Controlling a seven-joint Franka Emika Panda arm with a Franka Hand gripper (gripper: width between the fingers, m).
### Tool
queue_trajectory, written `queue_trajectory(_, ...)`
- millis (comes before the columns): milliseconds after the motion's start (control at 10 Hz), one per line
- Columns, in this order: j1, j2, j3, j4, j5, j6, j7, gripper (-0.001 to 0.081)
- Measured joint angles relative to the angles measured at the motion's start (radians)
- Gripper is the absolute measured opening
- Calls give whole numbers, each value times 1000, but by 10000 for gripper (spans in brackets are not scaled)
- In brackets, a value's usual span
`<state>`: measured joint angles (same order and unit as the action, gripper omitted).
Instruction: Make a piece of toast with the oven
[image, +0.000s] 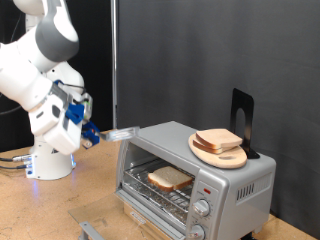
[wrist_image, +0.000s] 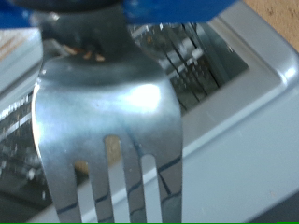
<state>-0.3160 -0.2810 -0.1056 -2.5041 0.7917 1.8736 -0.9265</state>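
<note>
**One slice in, nothing toasted yet**

One piece of toast (image: 170, 178) lying flat on the wire rack (image: 160, 192) inside the oven (image: 235, 185), below the gripper (image: 88, 130) and well past the tip of what it carries. Still pale, with only its crust brown, so judged unbaked.

Door (image: 150, 215) apparently dropped open beneath the rack, lower than the gripper; hard to be sure at this size. Two round knobs (image: 201, 220) farther off again, beyond the slice, untouched by anything.

Gripper closed on the handle of a slotted silver spatula (image: 120, 132), held roughly level in the air with blade aimed at the oven's near top corner, close to it but not seen touching. From the wrist, spatula (wrist_image: 107, 121) filling most of the picture, rack bars and silver housing showing behind it and through its slots.

Farthest from the gripper, on the oven's roof: a round wooden plate (image: 232, 160) bearing more bread (image: 217, 140), and a black stand (image: 241, 115) just behind it.

Judged so far: loading done. Left to do, going by the pictures: door shut and heating, with no sign of either.
</note>
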Motion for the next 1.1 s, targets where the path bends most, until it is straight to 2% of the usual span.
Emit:
queue_trajectory(200, -2, -52, -2, 0, -8, -24, 25, 485)
queue_trajectory(400, 1, -48, 0, -2, 11, -35, 25, 485)
queue_trajectory(500, 11, -50, 5, -3, 53, -53, 25, 485)
queue_trajectory(800, 52, -88, 79, -18, 117, -47, 61, 485)
queue_trajectory(1100, 96, -147, 183, -55, 194, 57, 110, 485)
